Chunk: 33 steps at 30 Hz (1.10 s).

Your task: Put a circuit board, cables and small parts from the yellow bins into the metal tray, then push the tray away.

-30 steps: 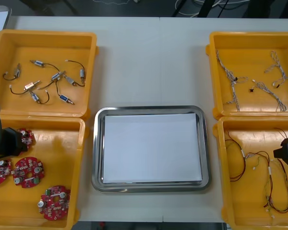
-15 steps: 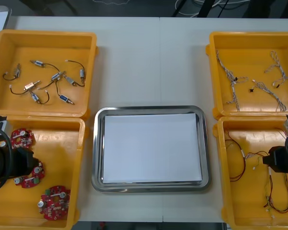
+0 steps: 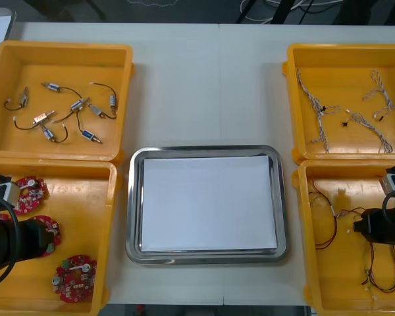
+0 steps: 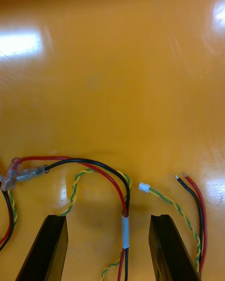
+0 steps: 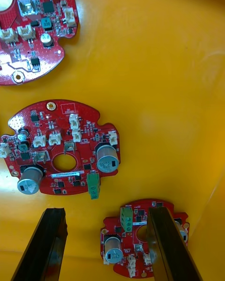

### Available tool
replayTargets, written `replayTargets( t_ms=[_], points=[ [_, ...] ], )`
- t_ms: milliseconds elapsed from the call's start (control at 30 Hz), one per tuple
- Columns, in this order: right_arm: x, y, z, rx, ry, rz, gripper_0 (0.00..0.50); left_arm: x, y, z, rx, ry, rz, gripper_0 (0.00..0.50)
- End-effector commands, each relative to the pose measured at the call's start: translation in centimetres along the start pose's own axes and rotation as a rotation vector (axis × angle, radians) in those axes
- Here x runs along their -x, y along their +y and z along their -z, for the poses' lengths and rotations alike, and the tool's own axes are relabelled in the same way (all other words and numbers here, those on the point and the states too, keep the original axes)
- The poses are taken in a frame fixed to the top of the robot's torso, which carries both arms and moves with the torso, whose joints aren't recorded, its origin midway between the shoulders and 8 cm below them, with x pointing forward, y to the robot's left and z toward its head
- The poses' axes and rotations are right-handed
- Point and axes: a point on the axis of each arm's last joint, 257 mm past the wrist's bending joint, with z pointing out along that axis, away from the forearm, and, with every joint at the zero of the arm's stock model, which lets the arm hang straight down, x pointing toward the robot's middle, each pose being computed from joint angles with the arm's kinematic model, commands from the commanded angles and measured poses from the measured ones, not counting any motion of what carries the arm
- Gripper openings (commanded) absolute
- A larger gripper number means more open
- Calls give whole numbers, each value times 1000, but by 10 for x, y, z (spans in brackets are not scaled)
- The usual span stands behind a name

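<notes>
Far left on the surface (image 3: 210,85), the back yellow bin (image 3: 59,47) holds a scatter of small metal parts (image 3: 72,108) with thin dark leads. In front of it is the near left bin (image 3: 92,197) with the round red circuit boards. One board (image 3: 27,191) lies by the bin's back wall, another (image 3: 74,278) towards the front, and a third (image 3: 51,232) pokes out from under the left arm, which hides part of it.

The left gripper (image 5: 105,211) hangs low over this bin, jaws apart and gripping nothing. In the left wrist view a large board (image 5: 61,147) lies just past the jaw tips, and a smaller-looking one (image 5: 140,236) sits between them, close against one jaw.

The metal tray (image 3: 133,204) sits in the middle between the bins, white inside.

To the right, the back bin (image 3: 296,99) carries pale twisted cables (image 3: 316,112). The near right bin (image 3: 309,276) holds a loose tangle of red and black cables (image 3: 326,230), partly covered by the right arm. The right gripper (image 4: 108,218) is down over that tangle, jaws spread wide. A red-and-black pair in a white sleeve (image 4: 124,229) runs up between them, touching neither. A yellow twisted wire with a white plug (image 4: 144,187) lies beside it.
</notes>
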Motion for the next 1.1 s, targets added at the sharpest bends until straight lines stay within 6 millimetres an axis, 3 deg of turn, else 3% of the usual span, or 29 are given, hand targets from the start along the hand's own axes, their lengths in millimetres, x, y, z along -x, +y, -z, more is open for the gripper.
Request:
replayTargets(
  t_ms=[33, 300, 767, 1100],
  points=[
    [-25, 1, -10, 0, 32, 26, 500, -13, 4, -2, 36, 9, 112, 500],
    [-39, -3, -25, 3, 30, 9, 500, -19, 5, -25, 37, -10, 129, 500],
    [-34, -3, -32, 2, -1, 21, 500, -24, 8, -36, 47, -5, 129, 500],
    [-47, -11, -33, -15, 23, 47, 500, -25, 11, -46, 60, -12, 118, 500]
  ],
)
